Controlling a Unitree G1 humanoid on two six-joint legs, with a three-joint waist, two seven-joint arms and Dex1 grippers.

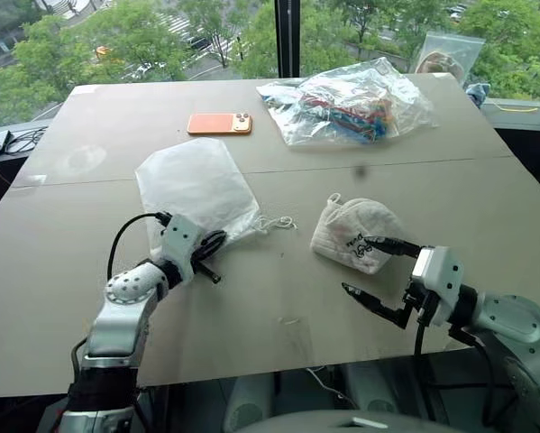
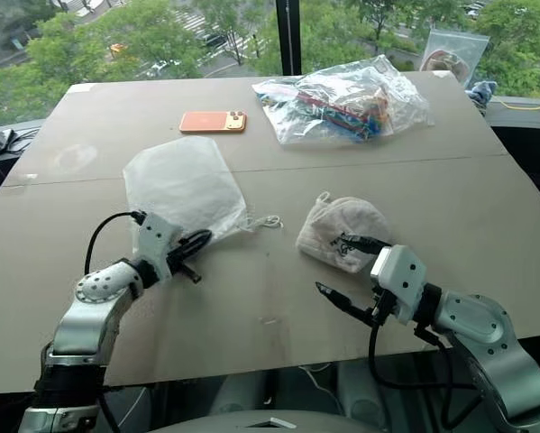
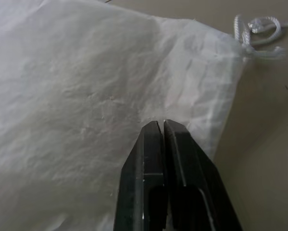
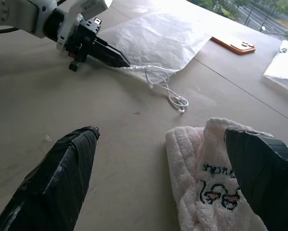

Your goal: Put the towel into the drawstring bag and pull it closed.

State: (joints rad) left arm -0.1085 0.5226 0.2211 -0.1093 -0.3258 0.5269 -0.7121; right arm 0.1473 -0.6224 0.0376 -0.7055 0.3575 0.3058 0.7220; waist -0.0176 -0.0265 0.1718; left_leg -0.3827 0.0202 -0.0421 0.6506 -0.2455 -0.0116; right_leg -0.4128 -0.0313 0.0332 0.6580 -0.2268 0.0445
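R gripper (image 1: 373, 269), lower right of frame: fingers wide apart, upper tip just beside towel (image 1: 355, 233), a cream ribbed bundle w/ dark logo. L gripper (image 3: 162, 124), lower left: fingers pressed together, just over thin translucent drawstring bag (image 1: 196, 188) near its corded mouth.

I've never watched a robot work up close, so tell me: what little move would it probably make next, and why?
Probably open the left gripper a little, to grasp the edge of the drawstring bag. Its fingers are shut at the bag's mouth edge, just over the fabric, near the white cord. The bag lies flat, while the right gripper stands open beside the towel, which cannot enter a flat bag.
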